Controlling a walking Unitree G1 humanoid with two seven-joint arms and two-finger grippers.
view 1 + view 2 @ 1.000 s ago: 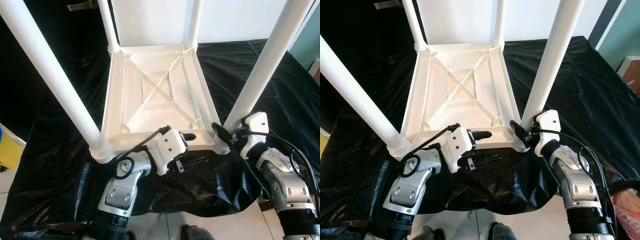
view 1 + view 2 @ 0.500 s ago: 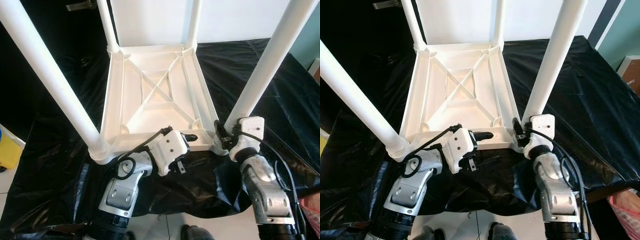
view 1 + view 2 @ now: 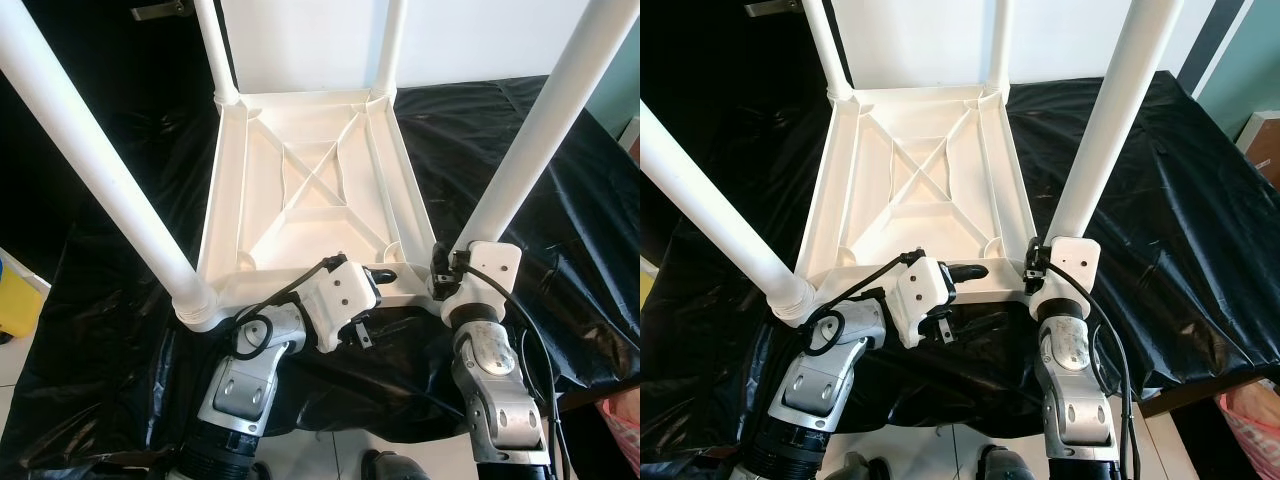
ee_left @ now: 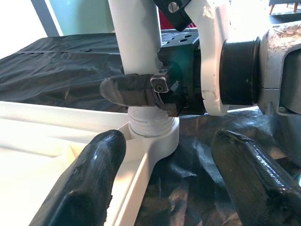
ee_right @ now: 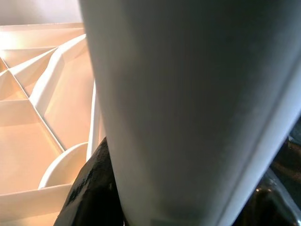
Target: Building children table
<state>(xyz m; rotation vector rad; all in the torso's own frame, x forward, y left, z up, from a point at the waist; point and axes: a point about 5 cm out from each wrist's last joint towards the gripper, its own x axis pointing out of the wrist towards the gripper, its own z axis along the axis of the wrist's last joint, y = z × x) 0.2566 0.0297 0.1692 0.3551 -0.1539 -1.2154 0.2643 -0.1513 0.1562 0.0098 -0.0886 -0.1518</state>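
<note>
On the black-draped surface (image 3: 560,200) the upturned white table (image 3: 310,200) is lying; its near right leg (image 3: 520,160) is pinched low by the right claw (image 3: 440,272), the left claw (image 3: 378,276) spread at the rim. Light, stiff, slippery plastic is judged; low holds suit.

White leg (image 5: 188,103) close up, seemingly between black fingers (image 5: 91,188); ribbed tabletop underside (image 5: 33,108) beside.
</note>
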